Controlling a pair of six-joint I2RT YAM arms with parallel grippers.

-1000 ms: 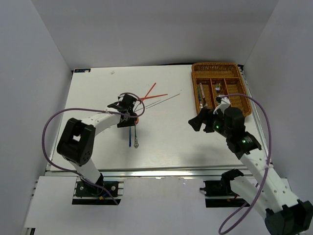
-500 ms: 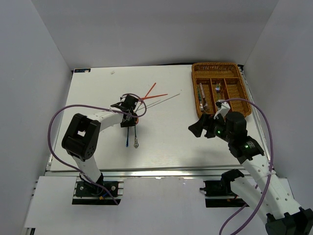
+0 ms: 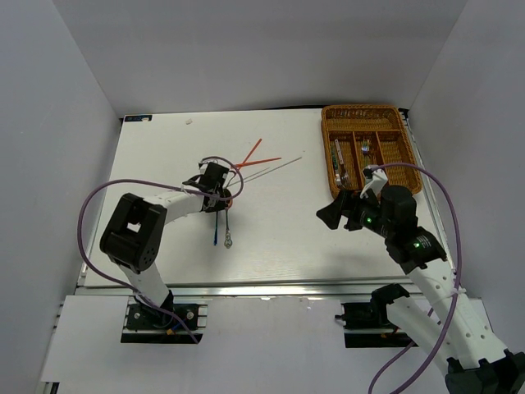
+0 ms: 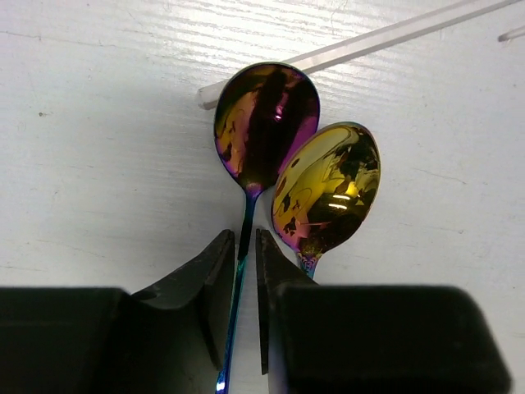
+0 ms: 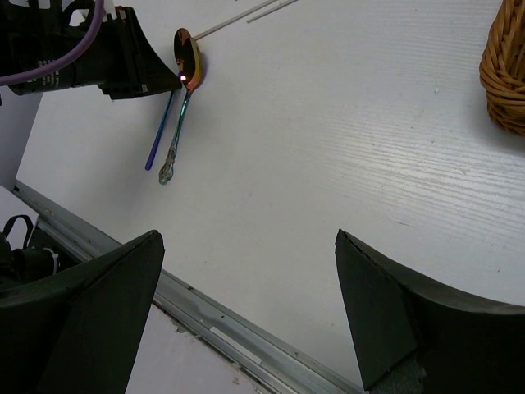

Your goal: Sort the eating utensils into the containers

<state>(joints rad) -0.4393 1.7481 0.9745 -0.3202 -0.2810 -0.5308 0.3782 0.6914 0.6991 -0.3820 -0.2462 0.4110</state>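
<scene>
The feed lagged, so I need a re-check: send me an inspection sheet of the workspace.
Surface: white table.
Job's things: purple spoon and gold spoon side by side; red chopsticks and silver chopsticks beyond; tray holds some utensils.
Clutter: nothing seen.
Grippers: left gripper straddles the purple spoon's handle, jaws nearly together, grip uncertain; right gripper open above the table.
Cables: purple cables loop off both arms.
Surroundings: white walls.

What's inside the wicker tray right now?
Wicker tray: slim utensils lie in the left long slot, another in the middle slot; types too small to tell. Right and crosswise slots look bare. The right arm and its cable cover the near end.
</scene>
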